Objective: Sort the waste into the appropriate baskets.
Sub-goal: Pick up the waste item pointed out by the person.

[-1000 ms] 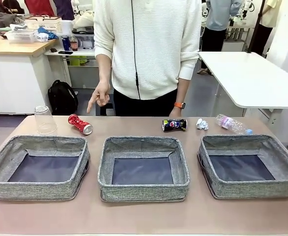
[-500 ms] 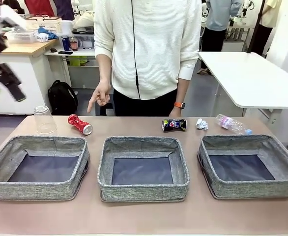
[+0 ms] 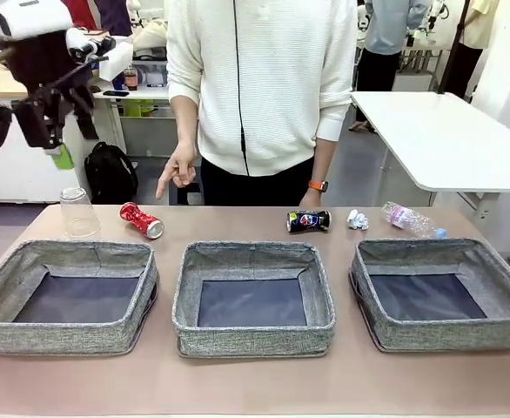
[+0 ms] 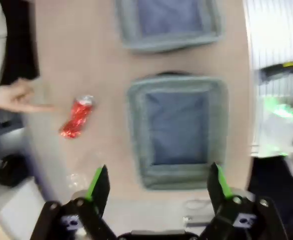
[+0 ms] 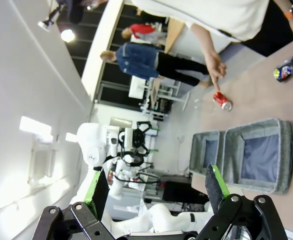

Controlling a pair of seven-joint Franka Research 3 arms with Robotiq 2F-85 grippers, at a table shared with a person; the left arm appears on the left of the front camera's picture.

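Note:
A crushed red can (image 3: 142,220), a clear cup (image 3: 79,212), a dark-blue can (image 3: 308,221), a paper wad (image 3: 357,219) and a clear bottle (image 3: 412,220) lie along the table's far side. Three grey baskets stand in front of them: left (image 3: 63,335), middle (image 3: 255,338), right (image 3: 446,335). My left gripper (image 3: 46,139) hangs open high above the table's far left corner. Its wrist view shows open fingers (image 4: 159,182) over the left basket (image 4: 136,130), with the red can (image 4: 76,117) beside it. My right gripper (image 5: 156,185) is open, high off the table.
A person stands at the far side, one hand (image 3: 177,174) pointing down at the red can. That hand (image 4: 14,97) also shows in the left wrist view. A white side table (image 3: 446,139) stands at the back right. The baskets' dark bottoms are bare.
My left arm has come into the front view from the left edge and swung down and to the right. The litter, baskets and the person's hand have stayed put.

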